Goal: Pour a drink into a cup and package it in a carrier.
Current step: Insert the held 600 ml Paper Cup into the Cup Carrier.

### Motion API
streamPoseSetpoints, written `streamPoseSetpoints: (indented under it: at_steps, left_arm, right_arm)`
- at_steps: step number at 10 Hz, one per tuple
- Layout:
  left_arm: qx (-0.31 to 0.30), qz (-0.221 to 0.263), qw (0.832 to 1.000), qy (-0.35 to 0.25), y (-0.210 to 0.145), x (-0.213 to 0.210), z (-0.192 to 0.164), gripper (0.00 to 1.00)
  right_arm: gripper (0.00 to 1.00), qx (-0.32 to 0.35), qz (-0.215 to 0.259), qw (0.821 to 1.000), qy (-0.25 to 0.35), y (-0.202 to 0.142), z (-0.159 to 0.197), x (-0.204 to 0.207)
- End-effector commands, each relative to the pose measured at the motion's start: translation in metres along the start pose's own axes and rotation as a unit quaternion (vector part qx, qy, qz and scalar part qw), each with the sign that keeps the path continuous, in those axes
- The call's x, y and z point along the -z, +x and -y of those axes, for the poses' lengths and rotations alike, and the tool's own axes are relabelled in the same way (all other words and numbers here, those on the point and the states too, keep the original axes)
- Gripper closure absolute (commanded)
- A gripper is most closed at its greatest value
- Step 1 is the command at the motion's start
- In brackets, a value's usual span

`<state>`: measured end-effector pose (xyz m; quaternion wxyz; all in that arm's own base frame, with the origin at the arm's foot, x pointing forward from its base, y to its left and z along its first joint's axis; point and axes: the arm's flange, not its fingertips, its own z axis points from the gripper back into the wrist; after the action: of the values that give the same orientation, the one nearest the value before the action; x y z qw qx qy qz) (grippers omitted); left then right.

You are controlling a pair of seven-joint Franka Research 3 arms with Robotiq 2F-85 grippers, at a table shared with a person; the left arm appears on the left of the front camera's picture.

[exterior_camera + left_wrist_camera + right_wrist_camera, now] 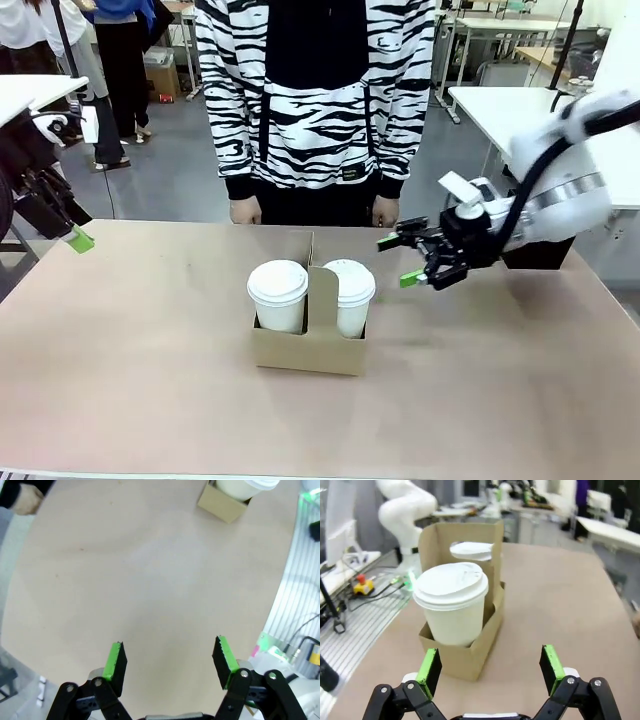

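Centrally in the front view, the carrier (308, 350) sits on the bench (150, 380) holding two lidded cups (278, 295); right hand (405, 260) hangs released just right of it; left hand (80, 240) waits spread at far left.

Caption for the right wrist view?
Open right gripper faces the cardboard carrier holding two lidded white cups on the table.

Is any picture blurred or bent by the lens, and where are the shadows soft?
Front view: sharp, even light, only faint shadow beside the carrier; the right arm's white shell is overexposed. Left wrist view: the table edge bows strongly. Right wrist view: the near cup is sharp, the background soft; the right pincer is clear.
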<state>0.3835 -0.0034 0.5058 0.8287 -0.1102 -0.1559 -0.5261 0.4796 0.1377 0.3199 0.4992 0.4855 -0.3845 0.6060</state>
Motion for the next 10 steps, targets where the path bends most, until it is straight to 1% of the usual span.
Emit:
streamPoseSetpoints:
  at_steps: [1, 2, 4, 5, 6, 7, 8, 9, 10]
  left_arm:
    - [-0.002, 0.005, 1.000, -0.002, 0.000, -0.001, 0.001, 0.14]
    - [-0.002, 0.005, 1.000, -0.002, 0.000, -0.001, 0.001, 0.14]
    - [-0.002, 0.005, 1.000, -0.002, 0.000, -0.001, 0.001, 0.14]
    - [-0.002, 0.005, 1.000, -0.002, 0.000, -0.001, 0.001, 0.14]
    - [-0.002, 0.005, 1.000, -0.002, 0.000, -0.001, 0.001, 0.14]
    - [-0.002, 0.005, 1.000, -0.002, 0.000, -0.001, 0.001, 0.14]
    - [-0.002, 0.005, 1.000, -0.002, 0.000, -0.001, 0.001, 0.14]
    - [-0.002, 0.005, 1.000, -0.002, 0.000, -0.001, 0.001, 0.14]
    - [-0.002, 0.005, 1.000, -0.002, 0.000, -0.001, 0.001, 0.14]
  right_arm:
    - [0.00, 0.107, -0.038, 0.988, -0.103, 0.042, -0.074, -0.023]
    - [0.00, 0.152, -0.051, 0.976, -0.145, 0.052, -0.106, -0.041]
    - [0.00, 0.216, -0.091, 0.947, -0.220, 0.070, -0.176, -0.067]
    - [0.00, 0.259, -0.121, 0.921, -0.265, 0.073, -0.199, -0.074]
    - [0.00, 0.272, -0.136, 0.901, -0.308, 0.076, -0.210, -0.076]
    - [0.00, 0.287, -0.151, 0.884, -0.337, 0.076, -0.212, -0.075]
    - [0.00, 0.304, -0.178, 0.864, -0.360, 0.072, -0.204, -0.069]
    - [0.00, 0.315, -0.172, 0.868, -0.342, 0.070, -0.188, -0.061]
    - [0.00, 0.271, -0.148, 0.883, -0.352, 0.105, -0.128, -0.120]
